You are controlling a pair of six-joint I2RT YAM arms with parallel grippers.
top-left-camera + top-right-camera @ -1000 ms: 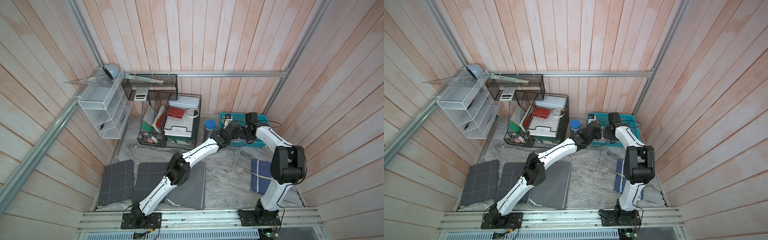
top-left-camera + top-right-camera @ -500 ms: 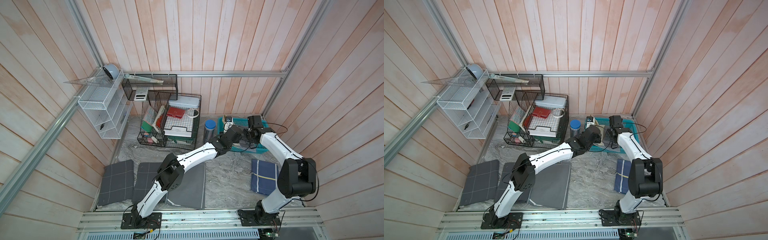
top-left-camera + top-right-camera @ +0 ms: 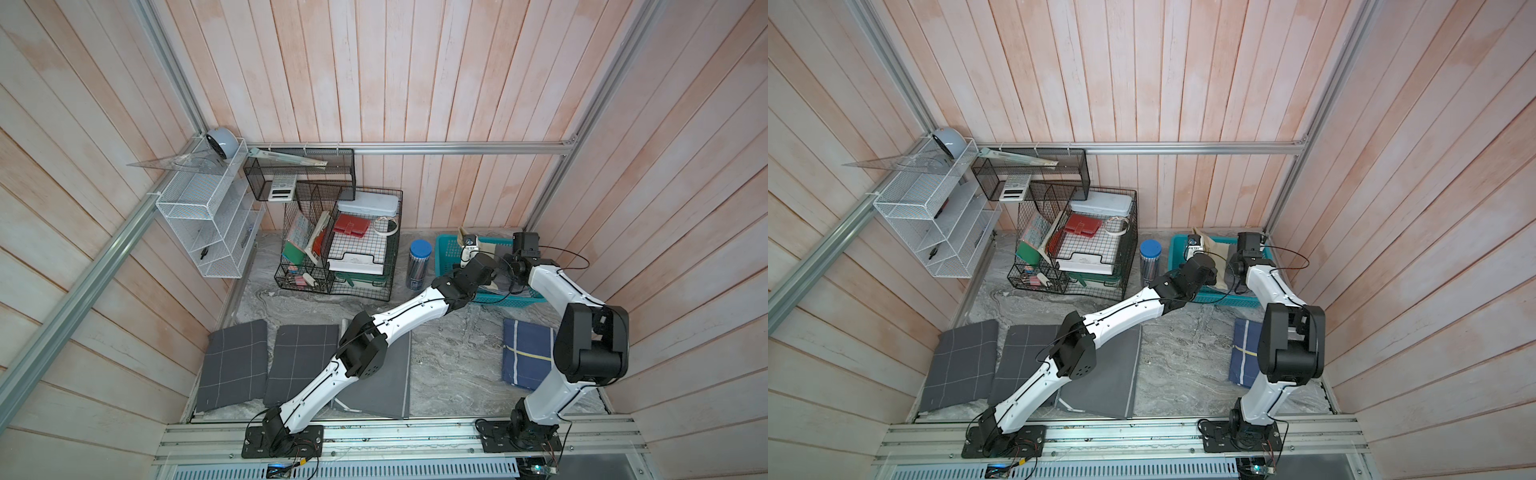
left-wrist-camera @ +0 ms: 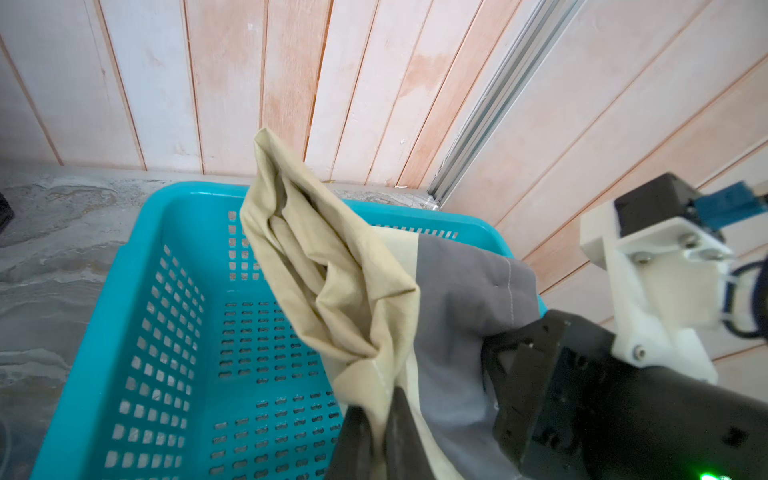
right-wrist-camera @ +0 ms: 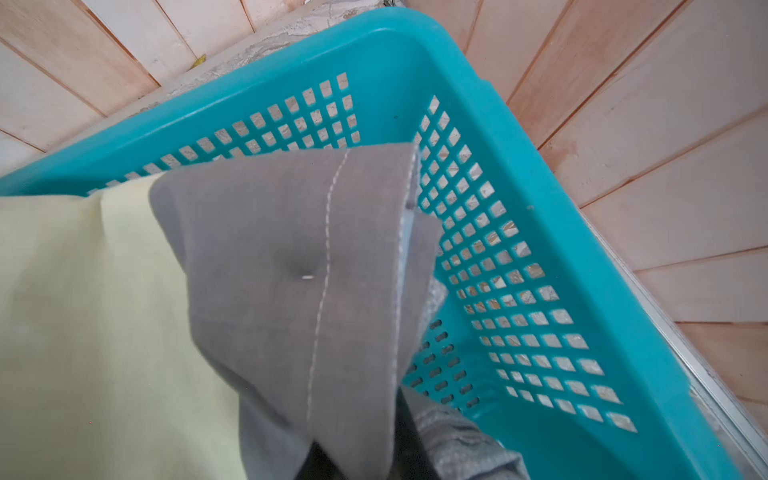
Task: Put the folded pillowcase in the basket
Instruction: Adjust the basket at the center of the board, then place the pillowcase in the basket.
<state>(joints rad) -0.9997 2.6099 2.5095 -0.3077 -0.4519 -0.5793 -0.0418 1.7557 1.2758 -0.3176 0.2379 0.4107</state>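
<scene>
The teal basket point(image 3: 446, 249) point(image 3: 1177, 249) stands at the back right against the wall. A beige and grey folded pillowcase point(image 4: 332, 274) point(image 5: 266, 257) hangs over its inside, held at both ends. My left gripper point(image 4: 380, 411) is shut on the beige edge, its dark fingers point(image 4: 357, 440) pinching the cloth. My right gripper point(image 5: 365, 449) is shut on the grey hemmed corner, with the cloth draped over most of its fingers. In both top views the two wrists meet over the basket, with the pillowcase point(image 3: 490, 245) point(image 3: 1219, 251) between them.
A blue-lidded canister point(image 3: 419, 264) stands left of the basket, next to the black wire organiser point(image 3: 340, 245). The white wire shelf point(image 3: 203, 220) hangs on the left wall. A navy folded cloth point(image 3: 525, 353) lies front right. Grey folded cloths point(image 3: 237, 365) point(image 3: 301, 361) lie front left.
Both wrists have shifted a little to the right over the basket with the pillowcase still held. The right elbow has moved a little to the right, uncovering slightly more of the navy cloth.
</scene>
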